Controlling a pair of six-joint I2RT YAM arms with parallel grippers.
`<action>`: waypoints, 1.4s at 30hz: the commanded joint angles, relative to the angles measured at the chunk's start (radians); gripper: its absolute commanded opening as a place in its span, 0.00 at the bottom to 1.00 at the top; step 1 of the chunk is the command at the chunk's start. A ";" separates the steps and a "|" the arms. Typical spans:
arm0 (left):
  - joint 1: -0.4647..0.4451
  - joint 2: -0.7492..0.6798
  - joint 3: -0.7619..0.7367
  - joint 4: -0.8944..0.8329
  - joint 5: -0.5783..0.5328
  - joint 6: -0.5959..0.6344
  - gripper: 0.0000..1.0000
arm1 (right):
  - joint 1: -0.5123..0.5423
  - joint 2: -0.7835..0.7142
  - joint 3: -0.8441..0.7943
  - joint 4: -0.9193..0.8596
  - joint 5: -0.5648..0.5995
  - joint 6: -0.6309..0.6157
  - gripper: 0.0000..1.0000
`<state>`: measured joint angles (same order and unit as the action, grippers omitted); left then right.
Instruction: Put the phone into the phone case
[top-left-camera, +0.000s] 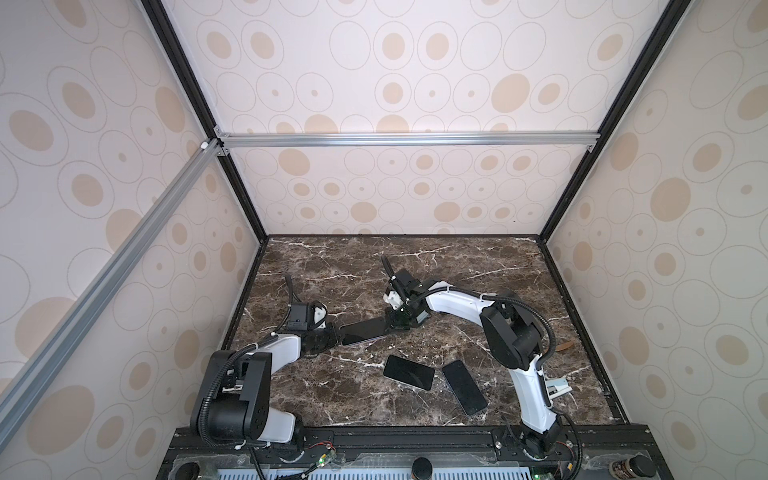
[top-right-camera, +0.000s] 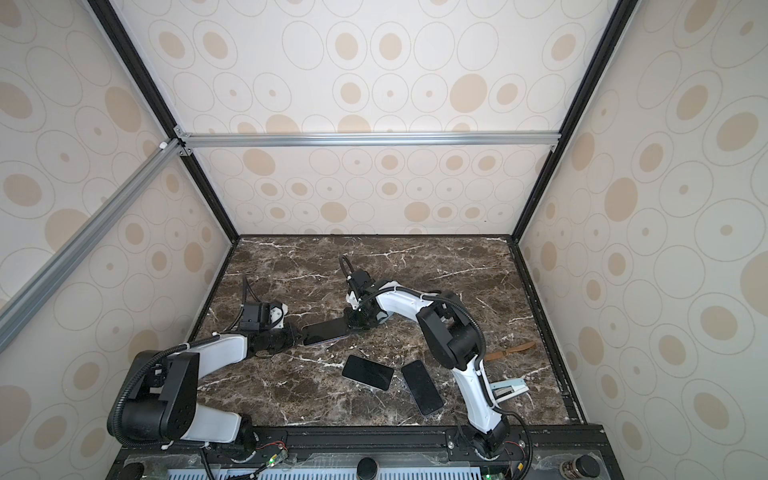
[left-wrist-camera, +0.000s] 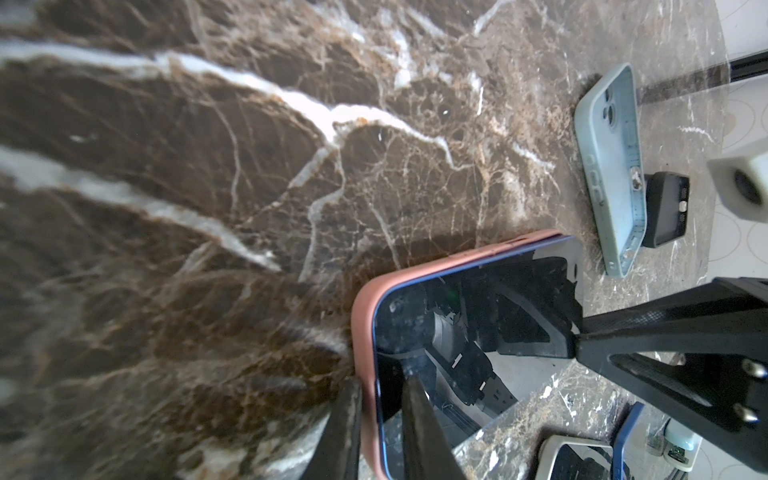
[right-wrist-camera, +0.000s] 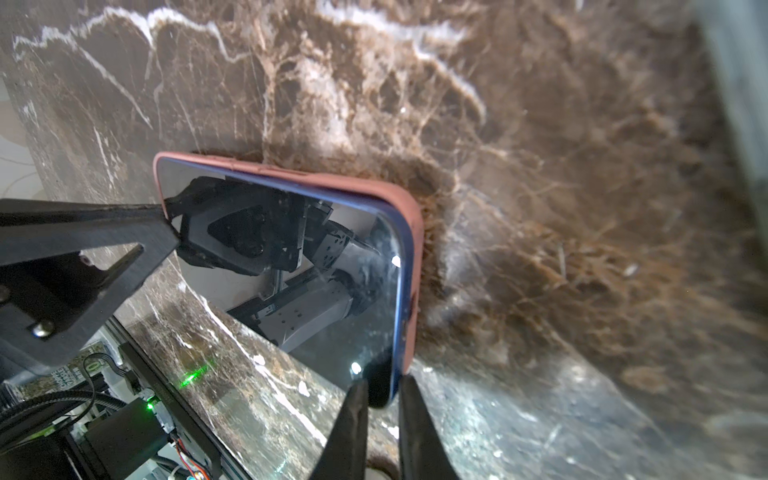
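Left gripper (left-wrist-camera: 380, 419) pinches phone case (left-wrist-camera: 362, 332), right gripper (right-wrist-camera: 384, 411) pinches phone (right-wrist-camera: 291, 249) at its far end; edge-thin holds could slip, unseating it.

Pink case (left-wrist-camera: 360, 332), blue-edged phone (left-wrist-camera: 436, 316), brown white-veined marble table (left-wrist-camera: 208, 199).

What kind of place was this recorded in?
Likely a purpose-built robot test booth: patterned wall panels on a metal frame, marble-look tabletop, left arm and right arm mounted at its front.
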<state>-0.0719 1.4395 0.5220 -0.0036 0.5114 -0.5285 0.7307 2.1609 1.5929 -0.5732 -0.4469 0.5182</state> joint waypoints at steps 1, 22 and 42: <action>-0.009 0.020 -0.003 -0.012 0.030 -0.002 0.19 | 0.007 0.039 -0.017 0.007 -0.014 -0.001 0.15; -0.019 0.041 -0.005 -0.007 0.035 -0.011 0.18 | 0.024 0.143 -0.058 -0.017 0.008 -0.035 0.10; -0.019 0.061 0.014 -0.053 -0.025 0.014 0.17 | 0.026 0.190 0.035 -0.073 0.011 -0.078 0.09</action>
<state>-0.0750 1.4590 0.5339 -0.0105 0.5011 -0.5343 0.7166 2.2162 1.6665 -0.6392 -0.4759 0.4618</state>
